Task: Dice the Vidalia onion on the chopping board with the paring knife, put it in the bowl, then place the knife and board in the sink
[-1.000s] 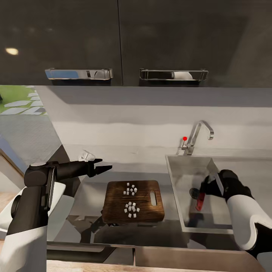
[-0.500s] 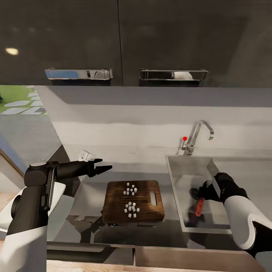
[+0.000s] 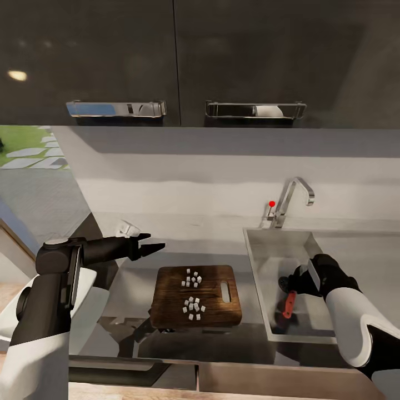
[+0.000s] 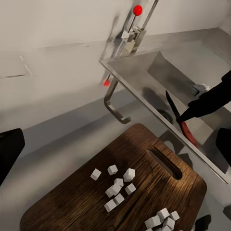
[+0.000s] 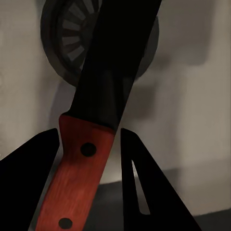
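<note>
Two jobs remain for us. Our right gripper [image 3: 293,280] jaws grasp the paring knife [image 3: 288,304] low inside the sink [image 3: 261,289]; we should release gently, clear of the drain [image 5: 72,38]. Left gripper [image 3: 151,245] jaws: open and empty.

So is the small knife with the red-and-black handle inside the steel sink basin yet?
In: the small red-handled knife sits inside the grey steel sink basin, beside the round dark drain, right gripper around it.

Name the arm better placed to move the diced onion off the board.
Left. Its pincer hovers open just behind the brown wooden chopping board carrying the white onion cubes, while the right pincer is down in the grey steel sink around the red-handled paring knife.
</note>
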Motion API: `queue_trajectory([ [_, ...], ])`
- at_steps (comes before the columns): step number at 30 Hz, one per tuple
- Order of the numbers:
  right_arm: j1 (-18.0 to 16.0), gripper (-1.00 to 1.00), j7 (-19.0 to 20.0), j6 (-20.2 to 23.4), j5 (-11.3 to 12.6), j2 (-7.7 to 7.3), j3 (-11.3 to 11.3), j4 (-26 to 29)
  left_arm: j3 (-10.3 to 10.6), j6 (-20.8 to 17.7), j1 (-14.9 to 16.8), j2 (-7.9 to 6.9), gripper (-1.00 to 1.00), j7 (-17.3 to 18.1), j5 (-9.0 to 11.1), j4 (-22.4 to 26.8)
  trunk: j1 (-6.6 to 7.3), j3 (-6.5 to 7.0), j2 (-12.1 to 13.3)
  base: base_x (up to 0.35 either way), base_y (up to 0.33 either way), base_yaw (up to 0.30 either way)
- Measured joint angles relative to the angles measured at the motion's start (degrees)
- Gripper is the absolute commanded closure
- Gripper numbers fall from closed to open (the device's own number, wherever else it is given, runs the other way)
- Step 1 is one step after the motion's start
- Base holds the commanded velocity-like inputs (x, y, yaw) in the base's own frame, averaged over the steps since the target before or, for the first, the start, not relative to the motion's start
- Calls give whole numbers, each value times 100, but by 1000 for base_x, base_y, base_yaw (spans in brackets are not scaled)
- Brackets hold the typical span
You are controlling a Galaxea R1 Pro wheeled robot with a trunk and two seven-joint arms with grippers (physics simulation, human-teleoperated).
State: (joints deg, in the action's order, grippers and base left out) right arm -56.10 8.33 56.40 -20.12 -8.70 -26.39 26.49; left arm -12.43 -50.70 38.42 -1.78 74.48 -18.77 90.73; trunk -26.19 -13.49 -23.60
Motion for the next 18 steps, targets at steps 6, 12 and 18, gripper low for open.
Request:
queue_trajectory([
  [6,0,-100,-2,-6,-2,4,0,0,-1,0,0,0,-100,0,2,0,0,0,0,0,0,0],
  [12,0,-100,-9,-7,-2,5,1,0,-1,0,0,0,-100,0,0,0,0,0,0,0,0,0],
  [18,0,-100,-12,-4,-1,5,1,0,0,0,0,0,-100,0,1,0,0,0,0,0,0,0],
])
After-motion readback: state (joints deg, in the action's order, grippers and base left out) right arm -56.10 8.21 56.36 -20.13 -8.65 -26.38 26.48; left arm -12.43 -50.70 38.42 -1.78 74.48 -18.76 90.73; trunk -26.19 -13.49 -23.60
